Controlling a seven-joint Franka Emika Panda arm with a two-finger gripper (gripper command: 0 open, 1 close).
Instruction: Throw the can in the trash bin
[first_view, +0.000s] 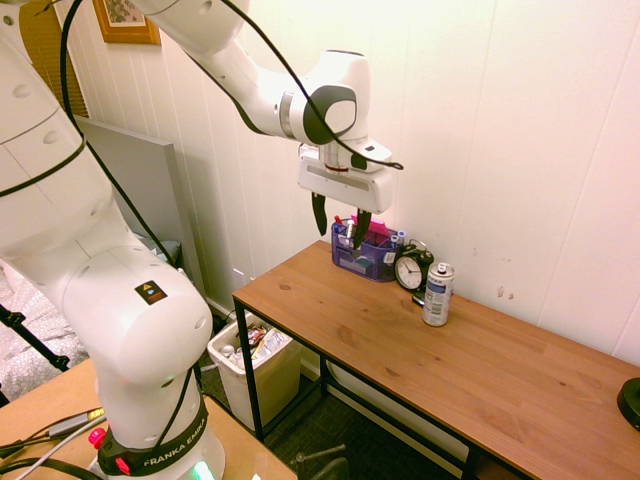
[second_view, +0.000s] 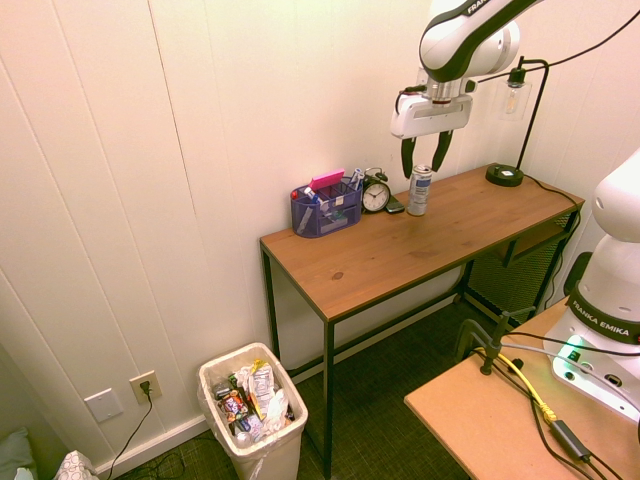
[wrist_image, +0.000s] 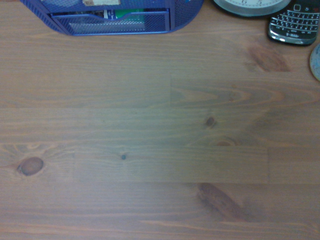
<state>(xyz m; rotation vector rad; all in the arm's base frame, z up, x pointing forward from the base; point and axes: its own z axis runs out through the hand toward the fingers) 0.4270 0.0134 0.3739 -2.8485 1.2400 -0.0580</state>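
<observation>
1. Bench (first_view: 480, 370) – wood top w/ black metal frame, set against white panelled wall; grain & knots fill the wrist view.
2. Trash bin (second_view: 262, 452) – off-white, on the floor beside the bench's end, just outside its legs; mixed litter inside, heaped nearly to the rim.
3. Fingers (first_view: 340, 222) – hang above the bench, pointing down, spread apart w/ a clear gap, holding nothing. Well above the bench top, just in front of the organizer in first ext view.
4. Blue mesh desk organizer (first_view: 364, 254) – at the bench's back edge by the wall, pink item & pens sticking out; its front edge shows in wrist view (wrist_image: 112, 22).
5. Alarm clock (first_view: 411, 268) – round, black, white face, just beside the organizer, between it & the can.
6. Can (first_view: 437, 294) – silver-grey aerosol w/ blue label, upright on the bench, just beside the clock on the side away from the organizer. Not touched by the fingers; they sit apart from it, up & toward the organizer.
7. Phone (wrist_image: 295, 26) – small black keypad handset, flat on the bench near the clock's base.
</observation>
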